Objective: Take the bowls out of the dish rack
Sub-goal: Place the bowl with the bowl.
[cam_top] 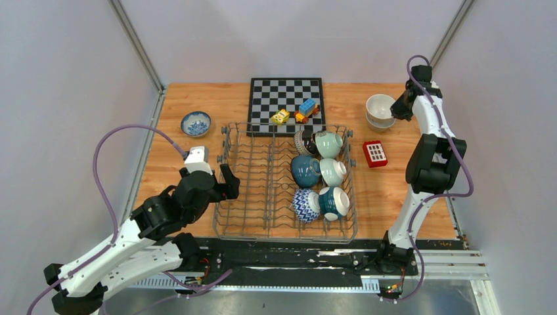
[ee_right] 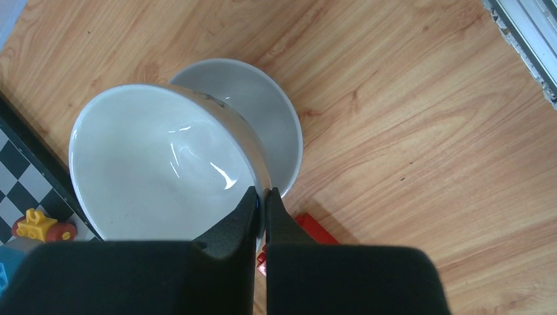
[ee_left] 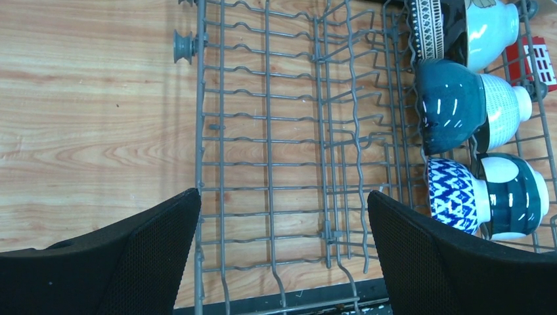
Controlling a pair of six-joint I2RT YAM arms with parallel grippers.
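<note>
Right pincer [ee_right: 263, 197], pinching the rim of a cream bowl [ee_right: 157, 164], holds it tilted over a second cream bowl [ee_right: 279, 125] on the table at far right, near a red block [ee_right: 315, 226]. For a clean stack, the held bowl should be levelled and centred over the lower one before release; a tilted drop may chip or slide. Left pincer [ee_left: 282, 197], spread wide, hovers over the rack's [ee_left: 199, 131] left side; six bowls [cam_top: 320, 177] sit in its right side.

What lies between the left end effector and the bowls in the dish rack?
Only empty wire rows of the dish rack lie between the left end effector and the bowls, as the left wrist view shows.
</note>
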